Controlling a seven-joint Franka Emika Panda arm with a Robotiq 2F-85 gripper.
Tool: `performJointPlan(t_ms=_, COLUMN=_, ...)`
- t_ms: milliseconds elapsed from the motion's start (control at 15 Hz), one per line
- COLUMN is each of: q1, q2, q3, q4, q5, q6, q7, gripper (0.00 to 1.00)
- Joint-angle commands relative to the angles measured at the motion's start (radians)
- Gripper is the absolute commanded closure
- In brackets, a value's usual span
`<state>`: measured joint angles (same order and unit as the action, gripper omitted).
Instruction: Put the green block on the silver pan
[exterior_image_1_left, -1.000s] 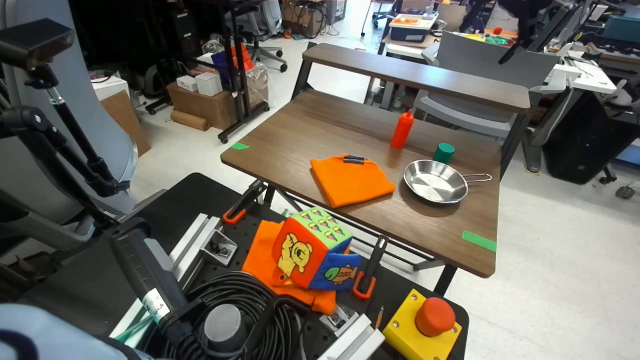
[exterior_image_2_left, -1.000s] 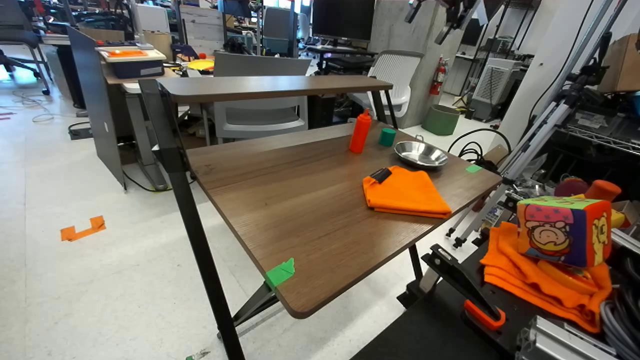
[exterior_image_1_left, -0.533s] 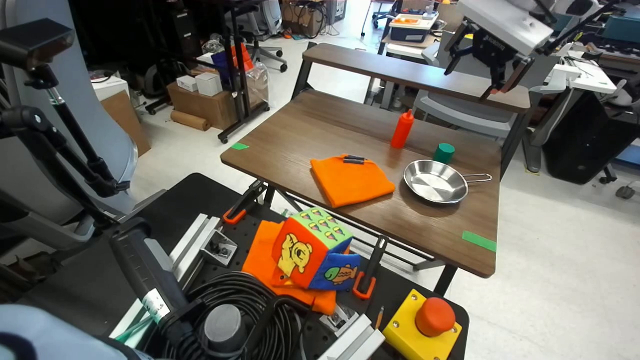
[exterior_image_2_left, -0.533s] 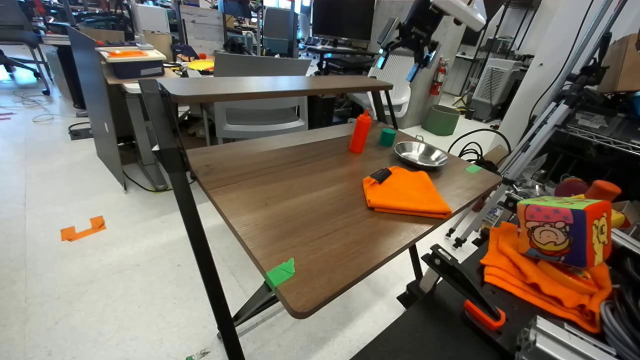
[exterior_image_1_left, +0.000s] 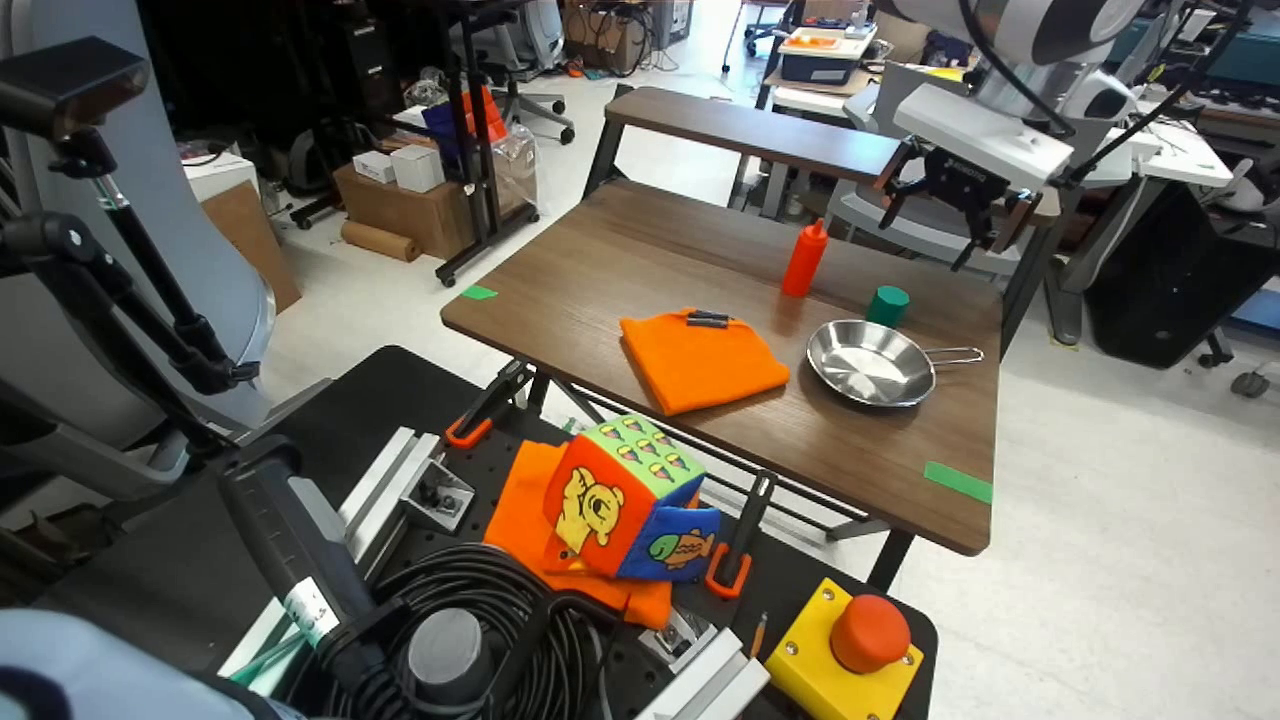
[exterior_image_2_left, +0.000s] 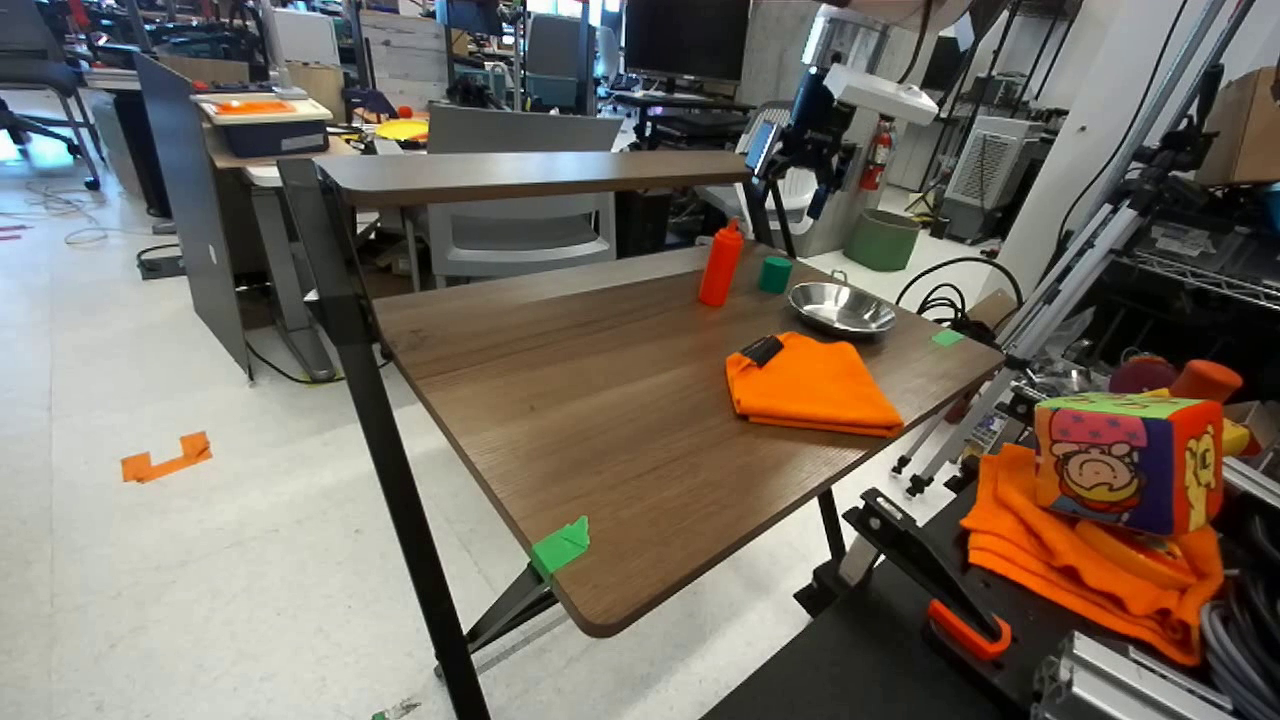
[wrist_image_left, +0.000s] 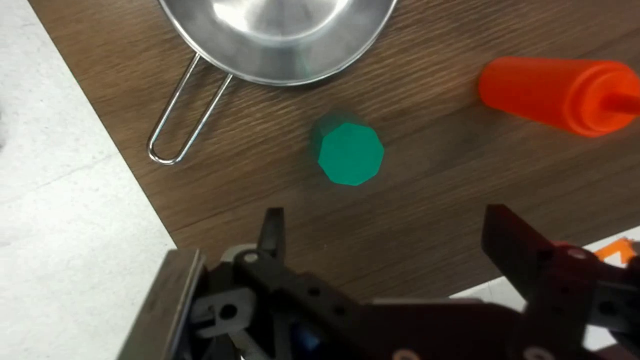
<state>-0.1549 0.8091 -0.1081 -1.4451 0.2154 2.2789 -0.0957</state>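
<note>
The green block (exterior_image_1_left: 887, 306) stands upright on the brown table, right beside the silver pan (exterior_image_1_left: 870, 365). The block (exterior_image_2_left: 774, 274) and the pan (exterior_image_2_left: 842, 308) also show in the other camera's exterior view. In the wrist view the block (wrist_image_left: 351, 154) is apart from the pan (wrist_image_left: 285, 50), with bare wood between them. The pan's wire handle points away from the block there. My gripper (exterior_image_1_left: 922, 245) hangs above the table's back edge, above and behind the block. In the wrist view the gripper (wrist_image_left: 384, 212) has its fingers wide apart with nothing between them. The block lies ahead of the fingertips.
A red squeeze bottle (exterior_image_1_left: 804, 262) stands near the block, and shows in the wrist view (wrist_image_left: 550, 92). A folded orange cloth (exterior_image_1_left: 705, 365) with a black clip lies beside the pan. A raised wooden shelf (exterior_image_2_left: 550, 172) runs along the table's back, close to the arm.
The arm has come into view from the top and my gripper has moved down towards the table, near the block. The block, pan, bottle and cloth have not moved.
</note>
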Motion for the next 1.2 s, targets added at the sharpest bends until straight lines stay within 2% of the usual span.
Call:
performJointPlan(t_ms=0, q1=-0.012, q2=0.057, q3=0.017, q4=0.053, q5=-0.061, q6=-0.019, q7=0.01, gripper=0.0)
performJointPlan(t_ms=733, q1=0.022, q2=0.135, q3=0.001, q4=0.067, q5=-0.169, q6=-0.008, q7=0.058, gripper=0.0)
performJointPlan(t_ms=800, q1=0.022, q2=0.139, q3=0.002, q4=0.072, q5=-0.172, q6=-0.014, q7=0.062, gripper=0.25)
performJointPlan(t_ms=867, q1=0.022, q2=0.143, q3=0.002, q4=0.076, q5=-0.177, q6=-0.015, q7=0.066, gripper=0.26)
performJointPlan(t_ms=1133, q1=0.021, q2=0.151, q3=0.004, q4=0.092, q5=-0.182, q6=-0.011, q7=0.07, gripper=0.58)
